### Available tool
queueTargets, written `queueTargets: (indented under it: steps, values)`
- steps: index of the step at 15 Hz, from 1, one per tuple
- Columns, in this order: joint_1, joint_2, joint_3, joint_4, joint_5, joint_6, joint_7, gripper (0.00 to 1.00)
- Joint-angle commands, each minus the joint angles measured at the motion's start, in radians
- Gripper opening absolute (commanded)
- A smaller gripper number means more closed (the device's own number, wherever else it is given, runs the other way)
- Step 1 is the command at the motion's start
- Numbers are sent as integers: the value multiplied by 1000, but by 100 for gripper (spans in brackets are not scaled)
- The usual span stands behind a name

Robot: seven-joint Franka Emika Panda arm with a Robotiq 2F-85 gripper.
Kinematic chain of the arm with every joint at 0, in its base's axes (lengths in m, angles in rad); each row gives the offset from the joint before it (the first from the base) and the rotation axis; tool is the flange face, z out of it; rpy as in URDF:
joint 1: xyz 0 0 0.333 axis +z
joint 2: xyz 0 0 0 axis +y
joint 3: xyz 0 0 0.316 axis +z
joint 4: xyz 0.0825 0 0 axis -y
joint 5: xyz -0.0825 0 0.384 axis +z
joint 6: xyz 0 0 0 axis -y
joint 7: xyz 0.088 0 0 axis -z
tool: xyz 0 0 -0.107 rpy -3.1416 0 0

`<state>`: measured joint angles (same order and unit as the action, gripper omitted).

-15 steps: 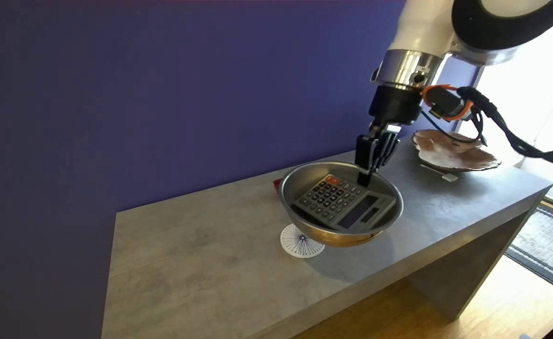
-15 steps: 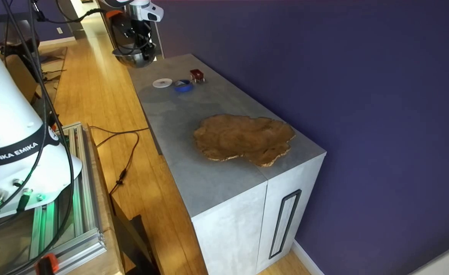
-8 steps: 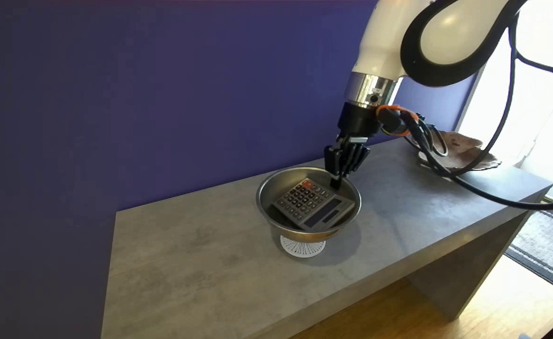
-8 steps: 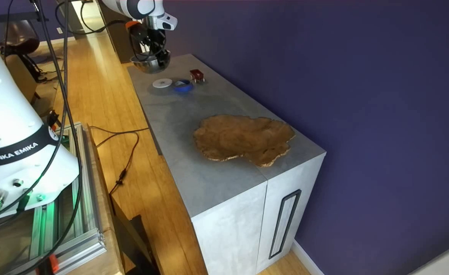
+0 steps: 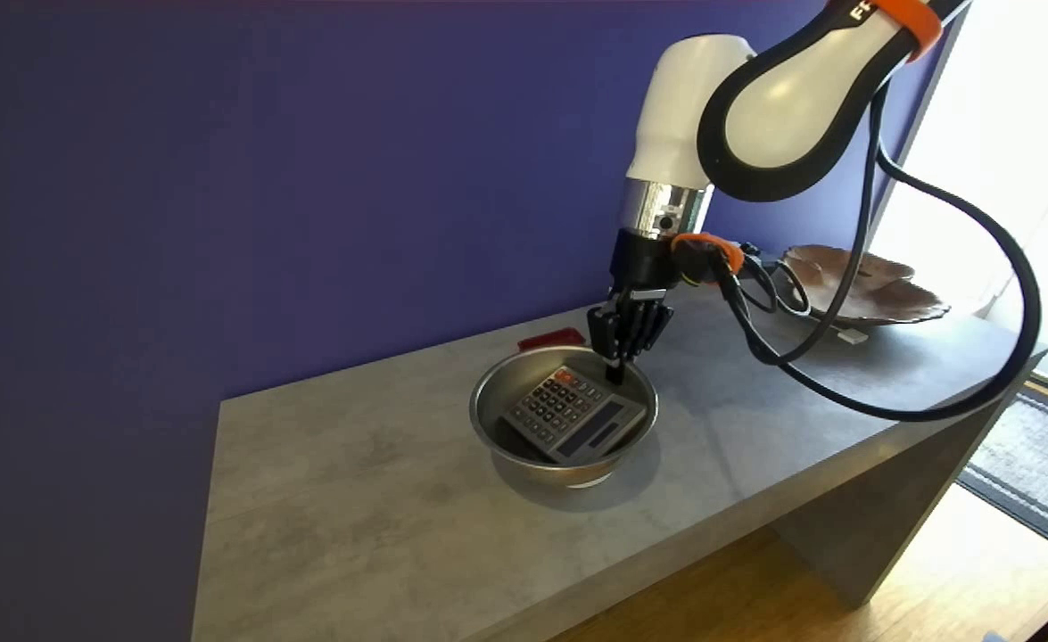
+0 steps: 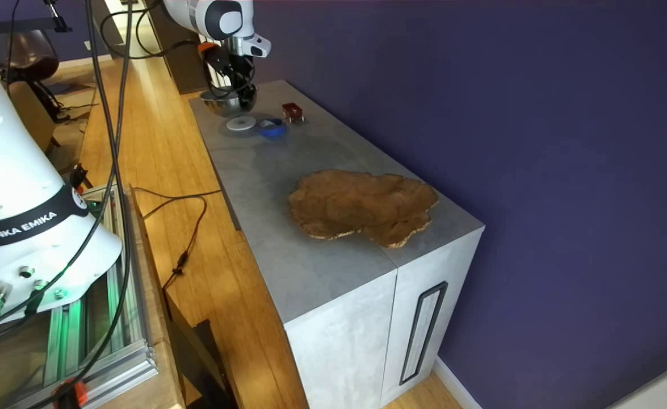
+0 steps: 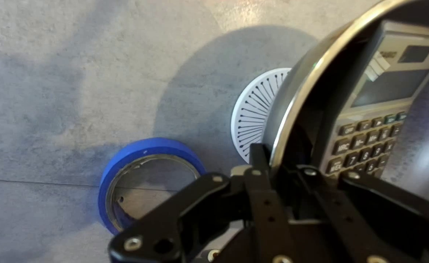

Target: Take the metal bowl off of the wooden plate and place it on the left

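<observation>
Over a gray countertop [image 5: 336, 499], a black gripper [image 7: 275, 164] holds a metal bowl [image 5: 510, 388] with a calculator [image 5: 573, 415] tilted inside.

Its jaws are clamped on the bowl's rim. In the wrist view the bowl hides part of a white disc [image 7: 252, 113], with a roll of blue tape [image 7: 156, 144] near it. The wooden plate [image 6: 361, 207] rests well apart on the countertop.
</observation>
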<state>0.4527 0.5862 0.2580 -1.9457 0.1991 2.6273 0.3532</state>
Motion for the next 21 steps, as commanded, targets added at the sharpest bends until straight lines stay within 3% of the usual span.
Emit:
queueTargets:
  steps: [1,9,20,21]
  values:
    - [-9,28,11,54,-16,-2,-55,2]
    - [-101,48,74,50,18,-8,-252,2]
    - [-109,69,75,51,9,-2,-280,2]
    - [-109,69,74,50,10,4,-277,32]
